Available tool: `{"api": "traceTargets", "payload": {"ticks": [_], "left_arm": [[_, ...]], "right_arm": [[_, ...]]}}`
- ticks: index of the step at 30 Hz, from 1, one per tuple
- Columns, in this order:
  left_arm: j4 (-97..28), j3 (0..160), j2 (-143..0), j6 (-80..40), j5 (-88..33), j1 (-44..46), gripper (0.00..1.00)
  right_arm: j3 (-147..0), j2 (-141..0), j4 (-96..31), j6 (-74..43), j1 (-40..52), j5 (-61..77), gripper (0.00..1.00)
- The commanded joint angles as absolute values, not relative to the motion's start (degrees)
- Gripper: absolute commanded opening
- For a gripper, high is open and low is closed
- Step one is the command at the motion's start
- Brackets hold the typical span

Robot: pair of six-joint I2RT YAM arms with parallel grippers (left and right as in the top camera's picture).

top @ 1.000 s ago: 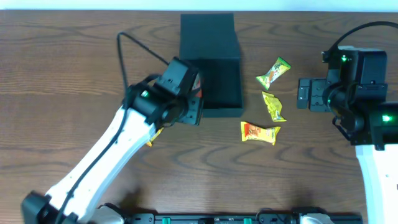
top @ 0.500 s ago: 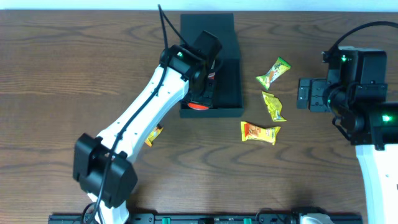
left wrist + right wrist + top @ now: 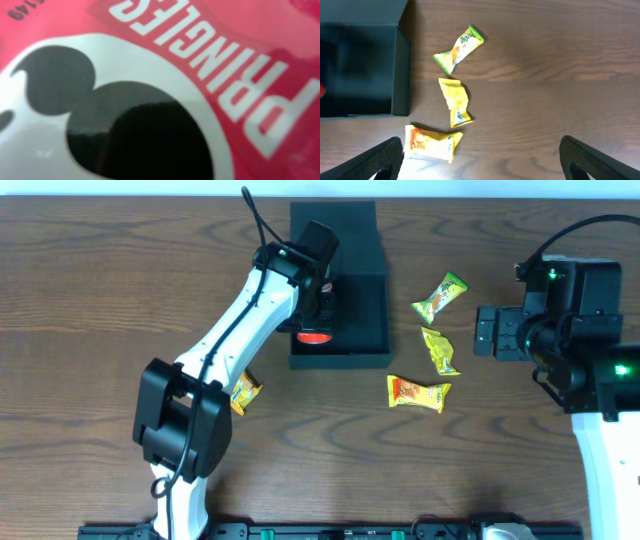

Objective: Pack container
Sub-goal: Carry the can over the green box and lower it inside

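- One dark teal box (image 3: 362, 320), lid open, upper centre of the overhead frame.
- One red Pringles can (image 3: 315, 337).
- Four snack packets: a green packet (image 3: 441, 296), a yellow packet (image 3: 439, 350) and an orange-yellow packet (image 3: 418, 392) at centre right, and an orange packet (image 3: 243, 391) at centre left.

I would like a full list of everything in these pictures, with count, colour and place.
dark teal-green rectangular cardboard container: 1, teal-green, table's far middle, open
red cylindrical can: 1, red, inside the container
green snack packet: 1, green, right of the container
yellow snack packet: 1, yellow, just nearer than the green one
orange-yellow snack packets: 2, orange-yellow, one near-right of container, one near-left
brown wooden table: 1, brown, under all
left gripper: 1, black, over the can
right gripper: 1, black, open, right side
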State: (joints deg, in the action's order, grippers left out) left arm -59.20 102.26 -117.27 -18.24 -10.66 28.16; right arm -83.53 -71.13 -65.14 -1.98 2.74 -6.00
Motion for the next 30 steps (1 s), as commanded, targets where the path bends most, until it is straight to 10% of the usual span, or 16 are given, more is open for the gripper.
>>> {"api": "traceTargets", "payload": {"ticks": [1,30], "left_arm": [[-59.1,103.7,-118.8,-20.0,-11.9,28.2,0.30],[-64.1,103.7,-119.6,-20.4,-8.4,29.7,0.31]], "right_arm": [[-84.2,-71.0,-65.4,-2.8,2.5,-5.3,0.99],[-84.2,-71.0,-65.6,-2.7,2.5,-5.4,0.99]]}}
